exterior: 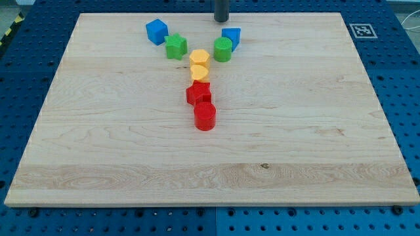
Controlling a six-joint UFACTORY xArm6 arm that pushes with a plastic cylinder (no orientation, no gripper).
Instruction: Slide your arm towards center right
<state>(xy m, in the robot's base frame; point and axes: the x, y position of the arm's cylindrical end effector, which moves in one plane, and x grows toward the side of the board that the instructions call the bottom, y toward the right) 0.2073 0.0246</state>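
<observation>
A wooden board point(275, 144) fills most of the frame, lying on a blue perforated table point(403, 78). Upper centre, blocks form a Y: a blue cube point(157, 31) and green star-like block point(176, 47) on the left branch, a blue block point(231, 37) (shape unclear) and green cylinder point(223, 49) on the right. Below run two yellow blocks point(199, 58) point(200, 72), a red star-like block point(199, 93) and a red cylinder point(205, 116). A fiducial tag point(360, 30) marks the board's upper right corner.

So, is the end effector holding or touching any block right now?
Nothing is held. My tip stands free at the view's top, just above the blue block and green cylinder, touching neither.
</observation>
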